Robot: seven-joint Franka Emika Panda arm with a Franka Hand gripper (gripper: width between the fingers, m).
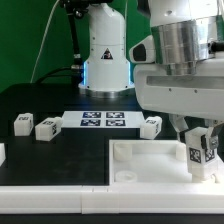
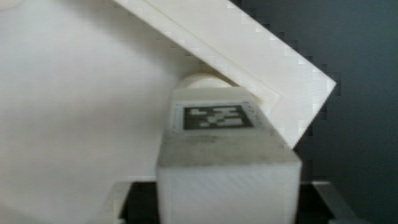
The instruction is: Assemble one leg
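Leg upright, long axis vert., tag toward ext. cam, clamped in tool

You'll see the arm as bulky, glossy white shells, broken by a ribbed silver collar next to the boxy white gripper. Its base — a white dome at the back — carries a black triangular sticker and a blue glowing ring.

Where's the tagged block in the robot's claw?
On the exterior view's right, the leg sits in the gripper at a corner of the white tray-like piece.
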